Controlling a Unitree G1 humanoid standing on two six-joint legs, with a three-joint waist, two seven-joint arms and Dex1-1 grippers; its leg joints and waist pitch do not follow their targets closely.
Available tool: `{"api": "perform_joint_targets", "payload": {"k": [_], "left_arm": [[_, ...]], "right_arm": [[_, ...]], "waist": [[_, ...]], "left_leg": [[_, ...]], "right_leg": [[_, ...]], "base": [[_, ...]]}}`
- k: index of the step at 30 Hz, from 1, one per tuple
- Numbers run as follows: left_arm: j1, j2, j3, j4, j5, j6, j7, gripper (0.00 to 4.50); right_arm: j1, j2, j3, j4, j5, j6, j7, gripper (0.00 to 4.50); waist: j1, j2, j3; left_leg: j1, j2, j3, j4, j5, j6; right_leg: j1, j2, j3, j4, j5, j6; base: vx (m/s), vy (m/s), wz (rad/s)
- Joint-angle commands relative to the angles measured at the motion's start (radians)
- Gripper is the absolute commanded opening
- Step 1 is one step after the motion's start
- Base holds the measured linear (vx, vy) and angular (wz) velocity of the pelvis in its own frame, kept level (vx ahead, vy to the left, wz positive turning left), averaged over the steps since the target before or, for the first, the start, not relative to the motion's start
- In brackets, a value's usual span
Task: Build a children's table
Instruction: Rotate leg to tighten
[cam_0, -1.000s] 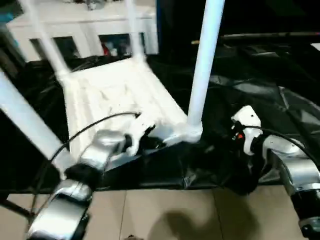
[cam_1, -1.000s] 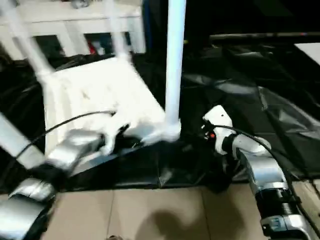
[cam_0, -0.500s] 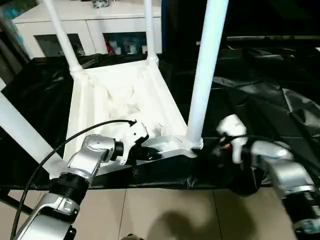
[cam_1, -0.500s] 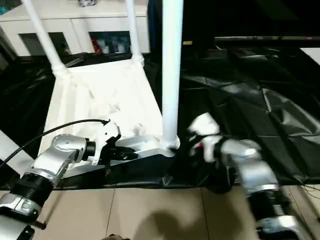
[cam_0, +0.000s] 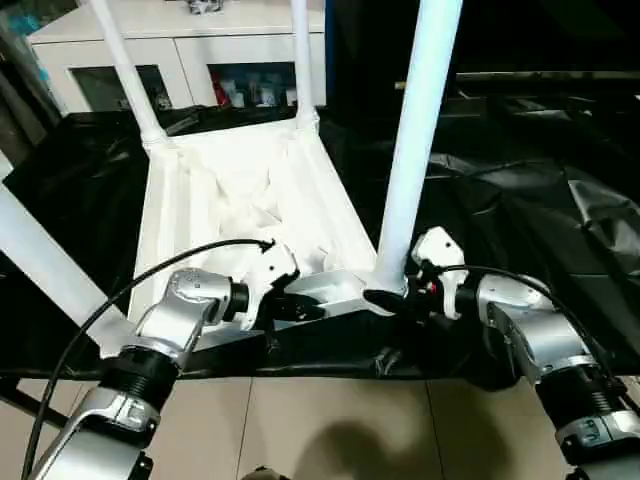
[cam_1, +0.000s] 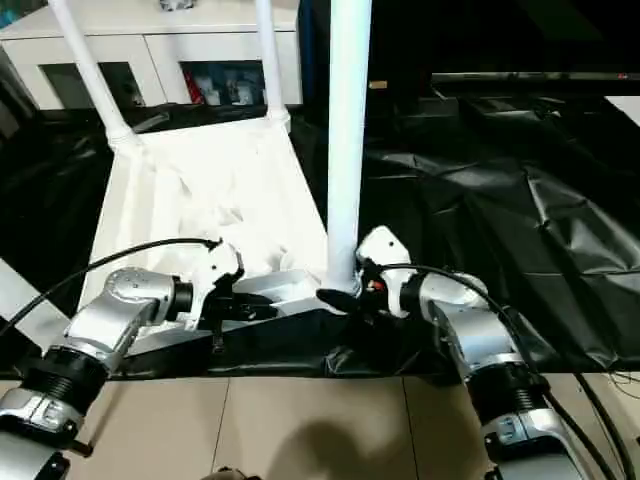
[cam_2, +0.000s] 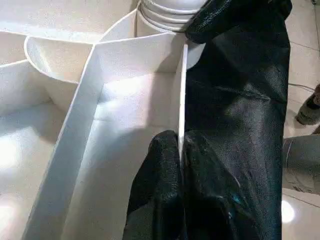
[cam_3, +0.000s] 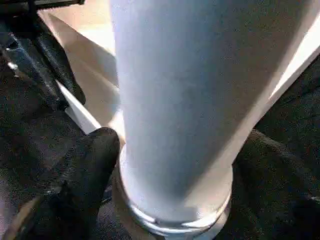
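Note:
The children's table lies upside down on a black sheet (cam_0: 520, 190), the white ribbed underside of its tabletop (cam_0: 240, 190) facing up. Its legs stand upright in the corner sockets: two at the far corners (cam_0: 125, 70) (cam_0: 302, 60), one near left (cam_0: 45, 260) and one near right (cam_0: 415, 130). My left gripper (cam_0: 300, 308) is shut on the tabletop's thin near edge wall (cam_2: 181, 100). My right gripper (cam_0: 392, 297) is closed around the base of the near right leg (cam_3: 175, 100), one finger (cam_3: 85, 180) against the collar on each side.
A white cabinet with glass doors (cam_0: 190, 30) stands behind the table. The crumpled black sheet spreads to the right. Beige floor tiles (cam_0: 330, 430) run along the near edge, below my forearms. A black cable (cam_0: 160, 275) loops over my left arm.
My right gripper has moved left from beside the table to the near right leg's base and closed around it. The left gripper keeps its hold on the edge wall.

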Motion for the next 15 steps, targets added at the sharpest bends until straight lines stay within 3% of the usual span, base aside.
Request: {"api": "perform_joint_targets", "payload": {"k": [1,7,15], "left_arm": [[0.004,-0.015,0.007,-0.041,-0.033,-0.007,-0.014,0.00],[0.005,-0.014,0.006,-0.035,-0.025,-0.011,-0.005,0.00],[-0.008,-0.033,0.016,0.001,0.002,-0.003,0.074,0.00]], "right_arm": [[-0.023,0.006,0.000,0.028,-0.001,-0.023,0.013,3.49],[-0.026,0.023,-0.008,0.046,0.008,-0.026,0.008,2.91],[-0.013,0.092,-0.049,0.094,0.019,-0.008,-0.107,2.75]], "waist": [[0.000,-0.026,-0.072],[0.000,-0.024,-0.073],[-0.007,-0.024,-0.069]], "left_leg": [[0.026,0.042,-0.021,-0.061,-0.137,0.086],[0.026,0.043,-0.022,-0.060,-0.129,0.092],[0.028,0.043,-0.023,-0.065,-0.164,0.070]], "right_leg": [[0.044,-0.058,0.037,-0.059,-0.122,-0.244],[0.045,-0.056,0.036,-0.056,-0.107,-0.248],[0.043,-0.058,0.037,-0.063,-0.159,-0.243]], "base": [[0.000,0.000,0.00],[0.000,0.000,0.00],[0.000,0.000,0.00]]}}
